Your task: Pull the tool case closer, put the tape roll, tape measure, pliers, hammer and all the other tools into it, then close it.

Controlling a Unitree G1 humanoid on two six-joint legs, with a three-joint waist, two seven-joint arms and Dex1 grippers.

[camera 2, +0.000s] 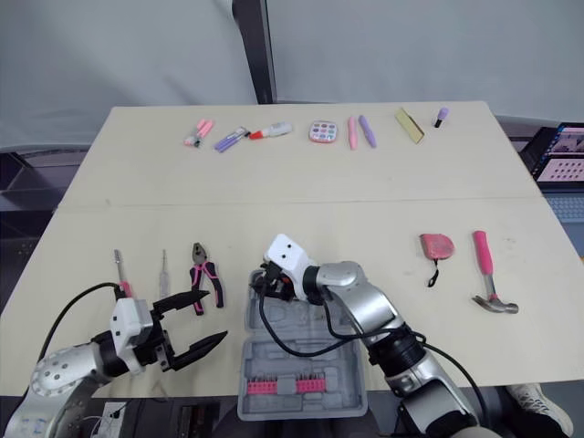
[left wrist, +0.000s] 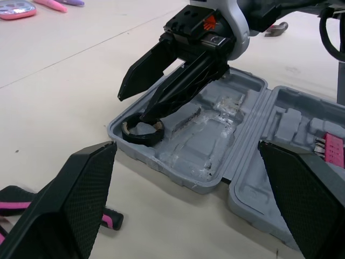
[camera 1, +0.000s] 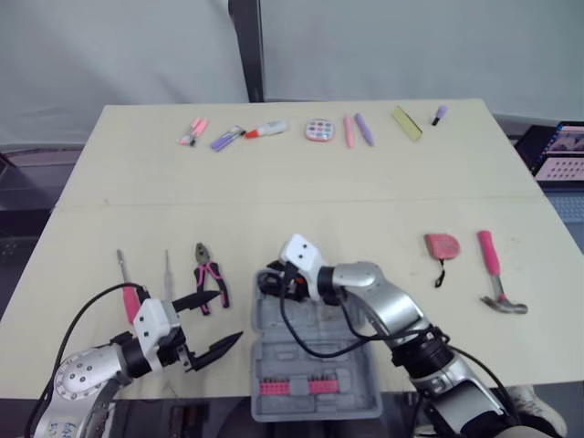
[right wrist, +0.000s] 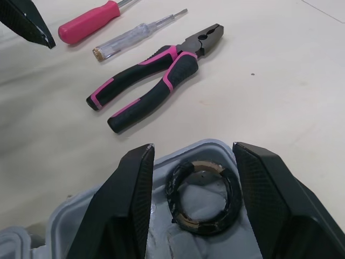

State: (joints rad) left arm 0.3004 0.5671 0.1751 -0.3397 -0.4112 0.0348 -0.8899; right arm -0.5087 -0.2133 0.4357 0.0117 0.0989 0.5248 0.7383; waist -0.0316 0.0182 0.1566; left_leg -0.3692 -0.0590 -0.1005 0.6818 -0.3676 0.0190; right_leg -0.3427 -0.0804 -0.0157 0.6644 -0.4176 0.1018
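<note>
One tool in: tape roll [left wrist: 141,139] lies flat in a corner recess of the open tool case [camera 1: 310,406], at the end nearest the pliers [camera 1: 210,272].
Right gripper [right wrist: 192,148]: over that corner, fingers spread, one each side of the roll, not clamped on it.
Left gripper [camera 1: 230,315]: fingers wide, empty, hovering just beside the pliers' handles.
Step judged: letting go of the roll.
Do it well: lift straight up with fingers spread, so neither tip hooks the ring and drags it out.
Out on table: pliers, tape measure [camera 1: 442,245], hammer [camera 1: 493,274].
Risk: roll sits near the case wall and could tip.
</note>
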